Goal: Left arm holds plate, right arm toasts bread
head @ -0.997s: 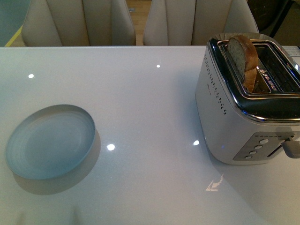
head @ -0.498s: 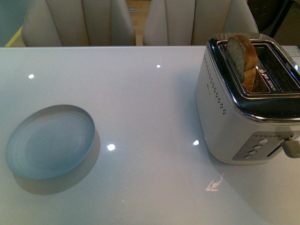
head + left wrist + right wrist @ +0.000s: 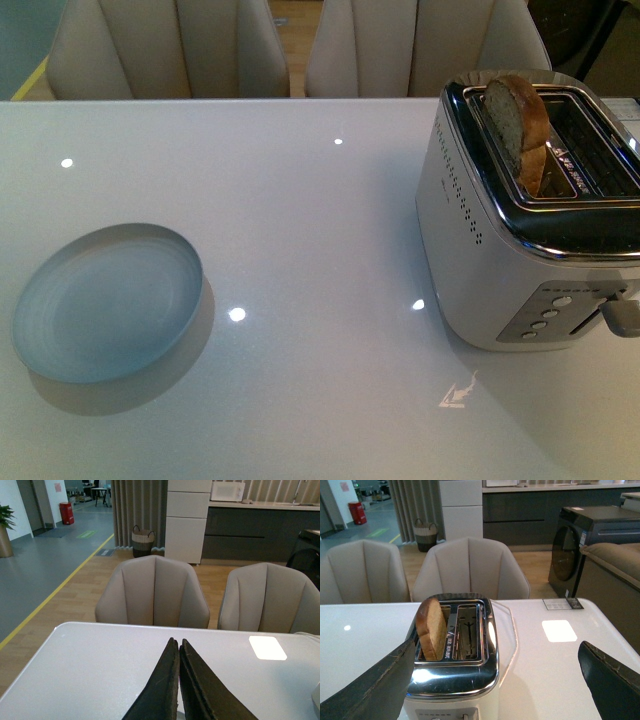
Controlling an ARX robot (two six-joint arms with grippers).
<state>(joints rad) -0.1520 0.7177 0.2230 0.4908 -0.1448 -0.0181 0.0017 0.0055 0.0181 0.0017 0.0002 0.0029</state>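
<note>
The bread (image 3: 518, 118) is seen upright in the toaster (image 3: 520, 240), well apart from the plate (image 3: 105, 302) on the table (image 3: 320, 230), the left gripper (image 3: 178, 650) apparently closed empty, the right gripper (image 3: 505, 680) spread wide, holding nothing.

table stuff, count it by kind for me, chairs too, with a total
plate: 1
toaster: 1
bread: 1 slice, standing in a toaster slot
chairs behind the table: 2
total: 5
</note>
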